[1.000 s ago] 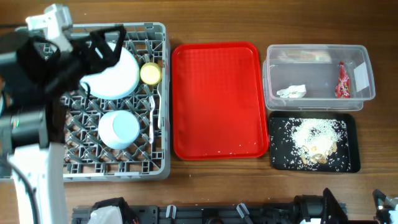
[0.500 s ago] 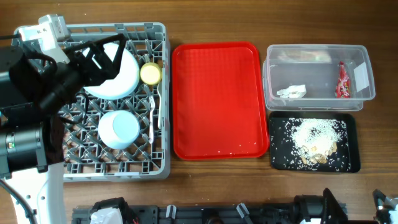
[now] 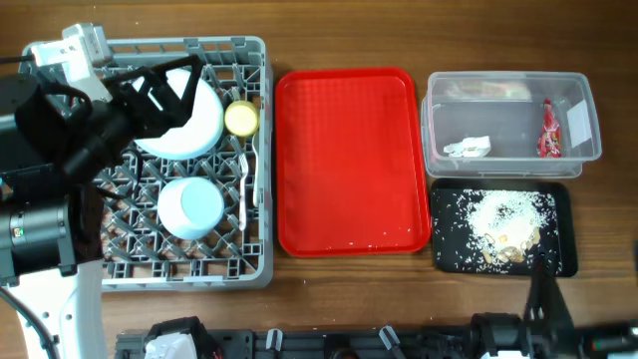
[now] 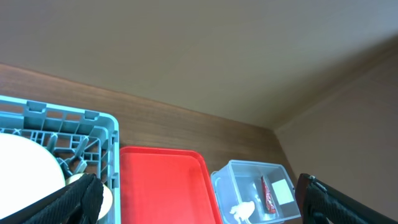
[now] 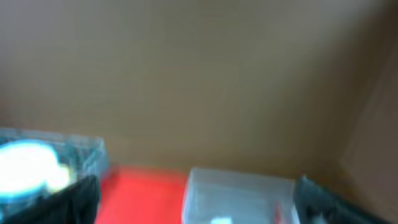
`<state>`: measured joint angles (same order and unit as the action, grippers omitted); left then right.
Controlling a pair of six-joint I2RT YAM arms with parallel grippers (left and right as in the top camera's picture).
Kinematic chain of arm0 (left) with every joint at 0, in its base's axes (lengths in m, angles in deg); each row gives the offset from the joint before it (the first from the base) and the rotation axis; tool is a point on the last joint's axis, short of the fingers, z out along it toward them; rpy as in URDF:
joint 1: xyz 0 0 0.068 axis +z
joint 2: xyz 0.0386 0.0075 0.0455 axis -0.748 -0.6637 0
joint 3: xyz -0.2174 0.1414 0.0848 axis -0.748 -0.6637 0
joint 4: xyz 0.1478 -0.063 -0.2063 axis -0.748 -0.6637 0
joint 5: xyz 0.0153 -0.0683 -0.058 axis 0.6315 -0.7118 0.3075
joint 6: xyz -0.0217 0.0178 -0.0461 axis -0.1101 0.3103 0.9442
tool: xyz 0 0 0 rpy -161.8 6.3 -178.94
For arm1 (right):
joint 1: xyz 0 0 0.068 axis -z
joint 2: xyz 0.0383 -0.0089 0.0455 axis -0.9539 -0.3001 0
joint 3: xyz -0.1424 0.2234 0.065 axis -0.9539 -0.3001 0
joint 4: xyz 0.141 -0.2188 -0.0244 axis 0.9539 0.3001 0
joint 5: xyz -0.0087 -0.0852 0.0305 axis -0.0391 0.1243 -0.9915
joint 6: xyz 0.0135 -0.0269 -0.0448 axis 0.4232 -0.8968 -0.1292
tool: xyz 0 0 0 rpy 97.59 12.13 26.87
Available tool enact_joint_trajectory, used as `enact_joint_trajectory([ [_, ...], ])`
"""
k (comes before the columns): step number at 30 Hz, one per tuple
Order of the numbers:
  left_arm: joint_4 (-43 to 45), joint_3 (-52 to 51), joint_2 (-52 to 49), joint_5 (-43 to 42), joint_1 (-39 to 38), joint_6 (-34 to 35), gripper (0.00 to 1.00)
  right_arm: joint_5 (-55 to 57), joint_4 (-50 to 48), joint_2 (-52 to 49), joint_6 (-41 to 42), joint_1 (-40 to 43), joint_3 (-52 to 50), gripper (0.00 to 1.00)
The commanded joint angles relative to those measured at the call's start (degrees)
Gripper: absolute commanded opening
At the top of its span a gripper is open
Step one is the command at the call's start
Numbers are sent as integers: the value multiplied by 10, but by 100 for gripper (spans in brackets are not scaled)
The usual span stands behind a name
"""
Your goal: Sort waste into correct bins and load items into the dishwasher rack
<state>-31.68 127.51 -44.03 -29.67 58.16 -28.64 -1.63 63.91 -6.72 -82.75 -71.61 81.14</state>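
The left gripper [image 3: 177, 88], fingers spread and empty, is kept above the plate [image 3: 194, 128] set in the rack [image 3: 199, 280] at the table's far-left corner, while the right gripper [image 5: 198, 202], likewise spread, is newly raised, so loading is judged finished.

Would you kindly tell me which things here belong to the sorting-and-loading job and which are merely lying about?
Job: dishwasher rack, plate, bowl, yellow cup, white cutlery, clear tub, red wrapper, tissue, black tray, rice.
Lying about: red tray, wooden table.
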Motion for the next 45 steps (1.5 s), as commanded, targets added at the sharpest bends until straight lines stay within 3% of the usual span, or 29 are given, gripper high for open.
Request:
enact_joint_trajectory([
  [1, 2, 1, 1, -7, -3, 5, 100, -175, -184, 31, -74, -2, -165, 100],
  [7, 2, 1, 1, -7, -3, 5, 100, -238, -465, 126, -72, -2, -420, 100],
  [12, 2, 1, 1, -7, -3, 5, 100, -211, -536, 184, -61, -2, -554, 100],
  [17, 2, 1, 1, -7, -3, 5, 100, -102, -653, 208, 64, -2, -680, 100],
  [21, 2, 1, 1, -7, -3, 5, 100, -72, -728, 208, 92, -2, -728, 100],
  [28, 2, 1, 1, -7, -3, 5, 100, -3, -670, 208, 96, -3, -758, 100],
  [33, 1, 1, 1, -7, -3, 5, 100, -2, -522, 208, 90, -3, -758, 100],
  [45, 2, 1, 1, -7, -3, 5, 100, 4, -528, 204, 90, -3, -758, 100],
])
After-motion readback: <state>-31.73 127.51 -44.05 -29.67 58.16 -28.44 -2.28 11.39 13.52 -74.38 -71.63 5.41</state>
